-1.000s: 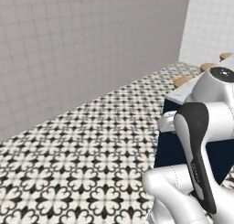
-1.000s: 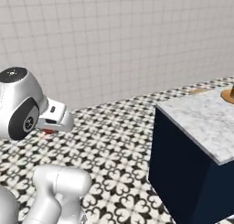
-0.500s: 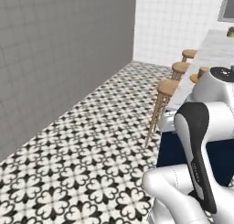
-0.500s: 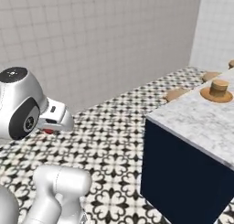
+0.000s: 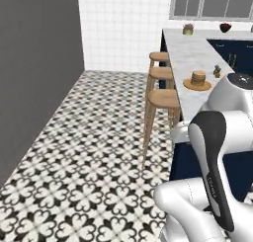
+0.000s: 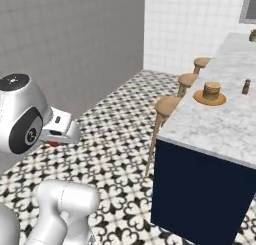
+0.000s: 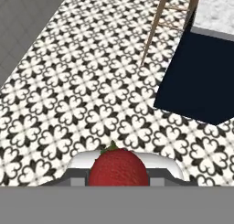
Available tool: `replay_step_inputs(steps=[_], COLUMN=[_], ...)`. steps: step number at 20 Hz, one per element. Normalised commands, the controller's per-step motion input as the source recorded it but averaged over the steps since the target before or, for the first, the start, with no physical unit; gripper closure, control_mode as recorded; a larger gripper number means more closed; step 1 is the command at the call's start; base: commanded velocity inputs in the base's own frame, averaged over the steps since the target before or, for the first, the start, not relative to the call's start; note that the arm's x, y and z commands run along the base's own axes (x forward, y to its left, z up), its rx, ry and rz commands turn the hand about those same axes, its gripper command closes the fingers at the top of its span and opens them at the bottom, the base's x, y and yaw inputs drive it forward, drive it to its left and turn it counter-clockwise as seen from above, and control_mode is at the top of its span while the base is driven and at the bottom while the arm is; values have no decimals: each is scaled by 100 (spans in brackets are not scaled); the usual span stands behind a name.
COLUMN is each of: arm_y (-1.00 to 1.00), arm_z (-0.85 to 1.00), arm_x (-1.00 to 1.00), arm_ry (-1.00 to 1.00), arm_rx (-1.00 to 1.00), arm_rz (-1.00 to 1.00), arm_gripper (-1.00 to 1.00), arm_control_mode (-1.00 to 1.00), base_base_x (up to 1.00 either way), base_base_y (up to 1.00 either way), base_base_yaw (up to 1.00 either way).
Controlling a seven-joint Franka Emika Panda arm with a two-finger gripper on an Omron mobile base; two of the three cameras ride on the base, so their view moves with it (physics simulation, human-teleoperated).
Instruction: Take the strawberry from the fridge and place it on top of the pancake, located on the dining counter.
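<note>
**Strawberry held above the floor, short of the counter**

Patterned black-and-white floor tiles covered the room, bounded by a plain grey wall on one side and a white tiled wall at the far end, with a window above the counter's far end.

Item 1: dining counter, a long white-grey marbled slab on a navy base, running away from the cameras. 3 round wooden stools stood in a row along its floor side, close against the edge.

Item 2: orange-brown plate, resting on the slab near the stool side. A short stack of tan pancakes sat at its middle. The same stack appeared in the left base view.

Item 3: small dark shaker-like object, upright on the slab just beyond the plate; too small to identify.

Item 4: 2 small pots at the far end of the slab, under the window; details unclear.

Item 5: strawberry, bright red with a green tuft, clamped between the fingers of the gripper in the hand view, above the floor tiles and well apart from the plate. In the right base view a sliver of red showed beneath the white hand, over the floor, near the counter's end.
</note>
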Motion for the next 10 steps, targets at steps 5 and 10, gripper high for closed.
replay_step_inputs(steps=[5,10], arm_y=[0,0], arm_z=[0,0], arm_x=[0,0], arm_ry=[0,0], arm_rx=[0,0], arm_rz=[0,0], arm_gripper=[100,100], arm_control_mode=[100,100], base_base_x=[86,75], base_base_y=[77,82], base_base_yaw=[-64,-63])
